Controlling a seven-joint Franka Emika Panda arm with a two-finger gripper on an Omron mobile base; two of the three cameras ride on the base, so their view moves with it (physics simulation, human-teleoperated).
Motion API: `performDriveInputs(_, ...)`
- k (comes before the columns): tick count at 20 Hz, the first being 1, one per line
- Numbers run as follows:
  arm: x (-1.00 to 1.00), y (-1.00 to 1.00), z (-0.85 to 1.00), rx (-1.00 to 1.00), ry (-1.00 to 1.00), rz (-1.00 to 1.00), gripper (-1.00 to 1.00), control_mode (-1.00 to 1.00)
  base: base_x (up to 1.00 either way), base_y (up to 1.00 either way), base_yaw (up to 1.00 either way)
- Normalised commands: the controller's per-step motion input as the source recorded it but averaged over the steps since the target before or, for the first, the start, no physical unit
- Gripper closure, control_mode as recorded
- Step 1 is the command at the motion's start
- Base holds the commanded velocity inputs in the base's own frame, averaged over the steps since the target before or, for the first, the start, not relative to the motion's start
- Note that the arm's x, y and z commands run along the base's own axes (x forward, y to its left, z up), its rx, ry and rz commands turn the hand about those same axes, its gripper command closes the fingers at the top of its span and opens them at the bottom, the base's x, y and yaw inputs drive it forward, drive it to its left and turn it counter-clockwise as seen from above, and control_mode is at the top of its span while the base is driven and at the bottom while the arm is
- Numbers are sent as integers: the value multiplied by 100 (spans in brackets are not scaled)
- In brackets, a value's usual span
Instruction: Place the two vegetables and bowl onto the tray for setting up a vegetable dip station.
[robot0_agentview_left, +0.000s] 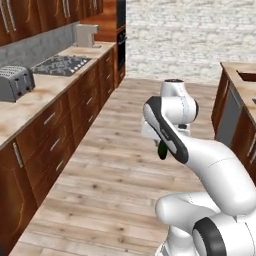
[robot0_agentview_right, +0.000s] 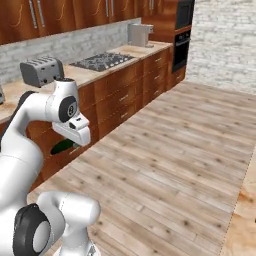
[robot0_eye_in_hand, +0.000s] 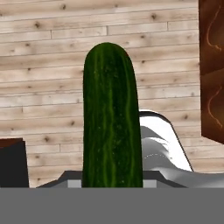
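I have the wooden plank floor (robot0_agentview_left: 115, 175) spread wide under the base, running up to a pale brick wall (robot0_agentview_left: 175, 35) at the far end. Along the left side in the left base view runs a long counter (robot0_agentview_left: 35, 100) with reddish-brown drawer fronts and a light stone top; on the right edge of that view I see the corner of a second counter (robot0_agentview_left: 237, 95). The white arm (robot0_agentview_left: 200, 160) is folded up over open floor, well apart from both counters.

On the long counter sit a black cooktop (robot0_agentview_right: 102, 61), a grey toaster (robot0_agentview_right: 41, 70) nearer to me, and a pale boxy appliance (robot0_agentview_right: 139, 34) at the far end, beside a tall dark oven unit (robot0_agentview_right: 181, 35).

The gripper (robot0_agentview_left: 161, 145) hangs below the wrist, mostly hidden behind the arm's own link in the left base view. In it is the dark green vegetable (robot0_eye_in_hand: 111, 118): in the hand view it rises straight up from between the fingers, lengthwise along the camera's line, with faint lighter stripes and a rounded tip, floor planks behind it. From the left base view I see only its lower end poking out dark green under the hand; from the right base view it shows as a dark green sliver beneath the white hand. The jaws stand narrow, closed on this 1 vegetable.
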Motion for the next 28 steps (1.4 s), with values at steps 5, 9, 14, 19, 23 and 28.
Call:
performDriveInputs(5, 0, 0, 0, 0, 0, 0, 100, 100, 59, 8, -32)
performDriveInputs(9, 0, 0, 0, 0, 0, 0, 100, 100, 58, 12, -35)
performDriveInputs(14, 0, 0, 0, 0, 0, 0, 100, 100, 55, 16, -42)
performDriveInputs(19, 0, 0, 0, 0, 0, 0, 100, 100, 57, 18, -41)
performDriveInputs(23, 0, 0, 0, 0, 0, 0, 100, 100, 60, 23, -36)
performDriveInputs(28, 0, 0, 0, 0, 0, 0, 100, 100, 63, 30, -31)
